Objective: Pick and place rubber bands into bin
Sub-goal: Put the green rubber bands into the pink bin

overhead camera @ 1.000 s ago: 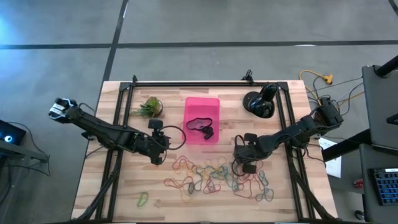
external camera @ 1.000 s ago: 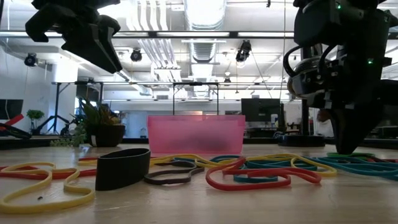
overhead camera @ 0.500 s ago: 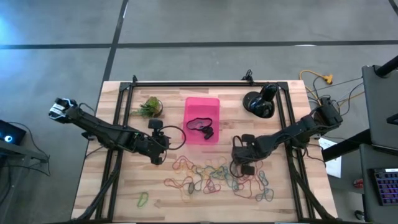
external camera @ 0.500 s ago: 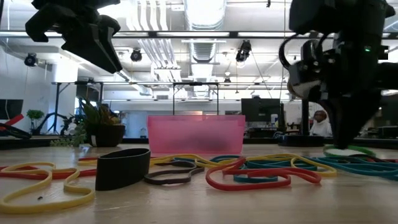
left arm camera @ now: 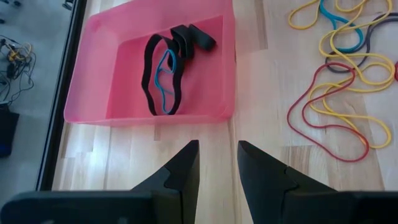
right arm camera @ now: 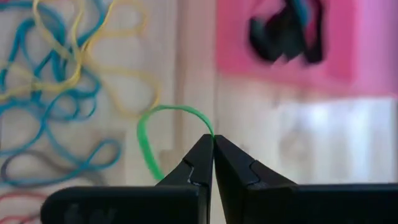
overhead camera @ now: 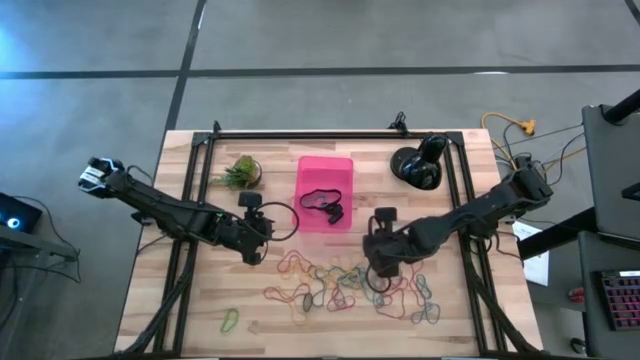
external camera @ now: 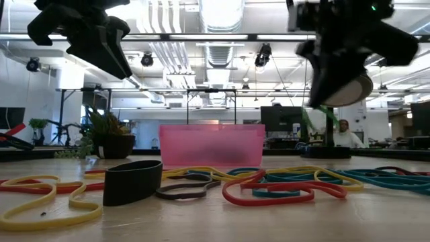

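Many coloured rubber bands [overhead camera: 345, 285] lie spread on the wooden table near its front. The pink bin [overhead camera: 325, 190] stands behind them with black and blue bands [left arm camera: 165, 74] inside. My right gripper [right arm camera: 213, 140] is raised over the right part of the pile [overhead camera: 378, 262], shut on a green rubber band [right arm camera: 152, 134]. My left gripper [left arm camera: 217, 165] hangs open above the table just left of the bin, with nothing between its fingers. My right gripper pinches the green band at one point of its loop [right arm camera: 206, 126] between its two fingertips. The fingers slant down from the table's right. The rest of the band hangs slack below them [external camera: 316, 121], clear of the table.
A small potted plant [overhead camera: 240, 172] stands left of the bin and a round black object [overhead camera: 415, 165] right of it. A lone yellow-green band [overhead camera: 229, 320] lies at the front left. A wide black band [external camera: 132, 181] stands on edge near the front.
My right gripper has risen from the pile and gone a little toward the table's left, rolling as it went. It has stayed shut. The green band, which lay on the table, has come up with it and now hangs clear.
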